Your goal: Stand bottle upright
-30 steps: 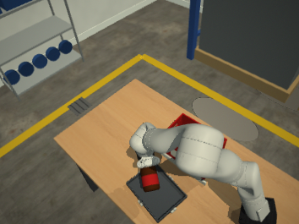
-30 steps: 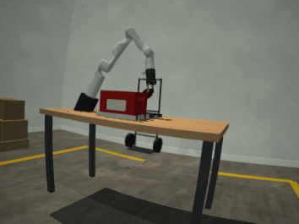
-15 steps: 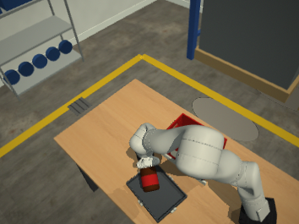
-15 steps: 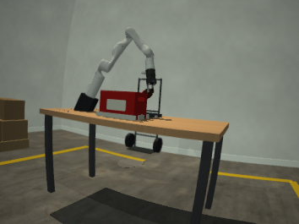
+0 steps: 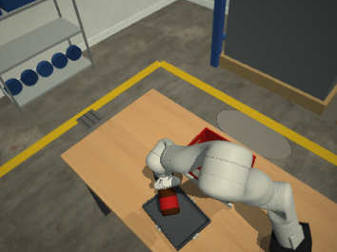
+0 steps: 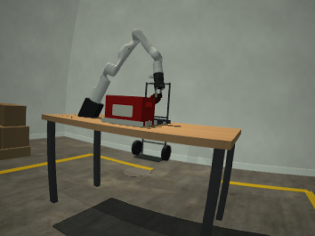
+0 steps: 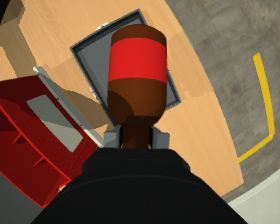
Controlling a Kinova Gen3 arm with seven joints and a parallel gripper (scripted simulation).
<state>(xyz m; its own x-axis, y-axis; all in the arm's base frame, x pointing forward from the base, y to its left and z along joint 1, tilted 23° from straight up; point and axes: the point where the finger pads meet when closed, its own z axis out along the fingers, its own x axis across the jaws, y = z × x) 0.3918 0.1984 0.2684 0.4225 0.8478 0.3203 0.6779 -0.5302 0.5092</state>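
Note:
My gripper (image 5: 166,182) (image 6: 157,91) (image 7: 135,133) is shut on the neck of the brown bottle (image 5: 168,203) (image 7: 138,66), which has a red label. The bottle hangs tilted far over, closer to lying flat than upright, in the air over the dark grey tray (image 5: 187,227) (image 7: 93,58). In the exterior view it shows small and dark red beside the top of the crate. The tray lies flat on the wooden table (image 5: 126,125) (image 6: 191,131). The red crate (image 5: 209,137) (image 6: 129,109) (image 7: 28,137) stands on the table right beside the tray, mostly hidden by my arm in the top view.
A shelf with blue cylinders (image 5: 44,68) stands at the far left. A yellow floor line (image 5: 119,91) runs around the table. A blue post (image 5: 219,25) and a dark cabinet stand behind. A hand truck (image 6: 151,150) is behind the table, and cardboard boxes (image 6: 13,130) are at the left.

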